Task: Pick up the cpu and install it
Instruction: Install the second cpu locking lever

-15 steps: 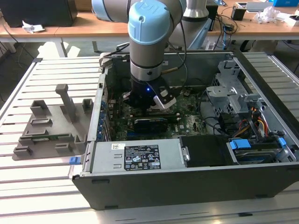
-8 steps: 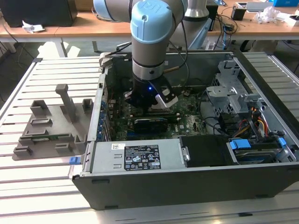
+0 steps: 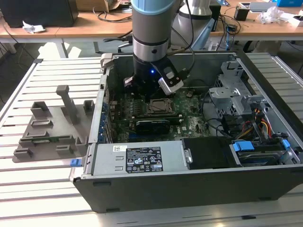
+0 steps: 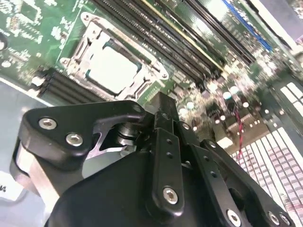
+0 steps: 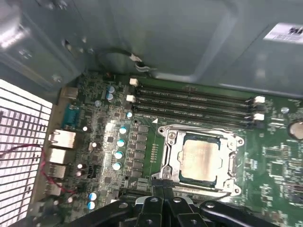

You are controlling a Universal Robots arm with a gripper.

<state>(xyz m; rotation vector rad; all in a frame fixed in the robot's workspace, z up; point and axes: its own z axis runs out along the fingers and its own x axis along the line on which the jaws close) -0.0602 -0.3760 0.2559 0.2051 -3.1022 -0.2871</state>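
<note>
1. Exterior view: the arm reaches down into the open computer case, with the gripper low over the motherboard, just above the socket.
2. Both wrist views: the cpu lies inside the socket's metal frame, square to it, at board level and apart from the gripper.
3. Second wrist view: the gripper has its fingers pressed together into one black blade, with nothing between them. The tip hangs just beside the socket's near edge, not touching the chip.
4. Look of the cpu: a flat square with a pale, matt-silver top that catches the light evenly and a thin dark margin around it. It appears level, with no corner riding up.
5. Judgement: placement looks done; the chip is seated and the gripper is free of it.
6. Doing this stage well: keep the closed tip clear of the chip's top and the frame's edges, and move straight up and down, not sideways. The memory slots sit close beside the socket, and a sideways brush could nudge the chip off its seat.
7. Whether the frame is latched down I cannot tell.
</note>
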